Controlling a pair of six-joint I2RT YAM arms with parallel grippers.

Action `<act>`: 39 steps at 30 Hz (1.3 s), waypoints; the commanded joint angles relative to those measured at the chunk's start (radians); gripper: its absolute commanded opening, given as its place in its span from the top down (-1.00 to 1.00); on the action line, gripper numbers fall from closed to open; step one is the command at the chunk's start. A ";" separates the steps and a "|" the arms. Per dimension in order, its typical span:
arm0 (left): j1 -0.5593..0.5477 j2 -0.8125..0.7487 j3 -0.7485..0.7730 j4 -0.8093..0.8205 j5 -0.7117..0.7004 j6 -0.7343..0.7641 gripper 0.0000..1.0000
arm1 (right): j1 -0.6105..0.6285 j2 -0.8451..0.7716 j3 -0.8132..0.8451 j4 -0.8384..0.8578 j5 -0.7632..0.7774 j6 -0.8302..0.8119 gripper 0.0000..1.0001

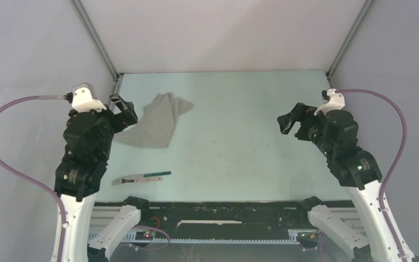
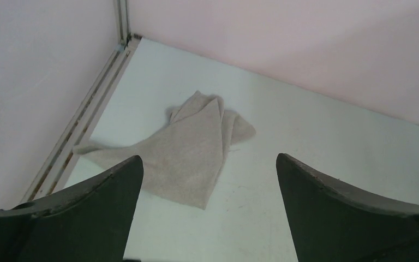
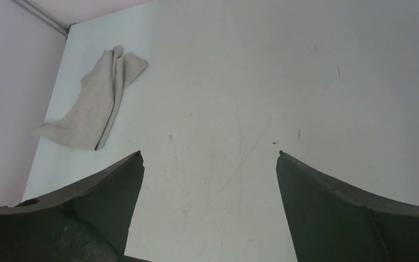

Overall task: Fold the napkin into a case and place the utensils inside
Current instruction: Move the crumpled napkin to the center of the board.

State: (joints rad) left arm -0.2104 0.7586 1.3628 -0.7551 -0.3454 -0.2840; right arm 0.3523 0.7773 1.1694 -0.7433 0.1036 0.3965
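The napkin was plain light grey, the surface pale mint green, the utensils silver with one dark green handle, the cables dull purple, the walls lilac-grey.

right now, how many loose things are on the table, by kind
grey cloth napkin: 1
silver utensil: 1 (too small to tell which type)
green-handled utensil: 1
total: 3
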 commanded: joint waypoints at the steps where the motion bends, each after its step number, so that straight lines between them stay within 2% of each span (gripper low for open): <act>1: -0.006 0.046 -0.106 -0.028 -0.020 -0.092 -1.00 | 0.010 -0.022 -0.003 0.022 -0.011 0.027 -0.99; 4: -0.005 0.163 -0.159 -0.050 0.020 -0.116 -1.00 | 0.011 -0.017 -0.023 0.040 -0.076 0.018 -0.99; 7: 0.004 0.356 -0.154 -0.071 0.060 -0.110 -1.00 | 0.012 0.004 -0.046 0.057 -0.174 -0.005 -0.99; 9: 0.043 0.508 -0.132 -0.075 0.111 -0.134 -1.00 | 0.013 0.021 -0.058 0.064 -0.213 -0.015 -0.99; 11: 0.110 0.642 -0.108 -0.060 0.220 -0.176 -1.00 | 0.014 0.031 -0.069 0.071 -0.233 -0.009 -0.99; 17: 0.124 0.922 0.017 0.026 0.210 -0.231 -1.00 | 0.017 -0.003 -0.150 0.129 -0.280 0.028 -0.99; 19: 0.127 1.049 0.084 -0.021 0.222 -0.232 -0.80 | 0.018 -0.016 -0.174 0.146 -0.285 0.039 -0.99; 21: 0.122 1.107 0.088 0.009 0.245 -0.226 -0.70 | 0.018 -0.020 -0.188 0.152 -0.289 0.043 -0.99; 27: 0.126 1.207 0.103 0.037 0.278 -0.210 -0.64 | 0.019 -0.027 -0.195 0.150 -0.287 0.036 -0.99; 29: 0.125 1.213 0.096 0.051 0.289 -0.209 -0.53 | 0.018 -0.034 -0.194 0.150 -0.282 0.040 -0.99; 31: 0.119 1.217 0.078 0.069 0.331 -0.207 -0.30 | 0.018 -0.032 -0.194 0.146 -0.277 0.046 -0.99; 34: 0.093 1.217 0.053 0.084 0.383 -0.211 0.42 | 0.020 -0.023 -0.195 0.139 -0.272 0.053 -0.99; 35: 0.076 1.211 0.042 0.091 0.400 -0.213 0.76 | 0.021 -0.020 -0.194 0.134 -0.264 0.045 -0.99; 36: 0.055 1.204 0.036 0.090 0.414 -0.217 0.97 | 0.021 -0.017 -0.194 0.128 -0.249 0.030 -0.99; 39: -0.044 1.134 -0.031 0.137 0.454 -0.232 1.00 | 0.022 -0.015 -0.194 0.082 -0.149 -0.019 -0.99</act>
State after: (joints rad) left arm -0.1310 1.9839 1.3952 -0.6662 0.0055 -0.4973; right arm 0.3672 0.7601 0.9695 -0.6327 -0.1501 0.4236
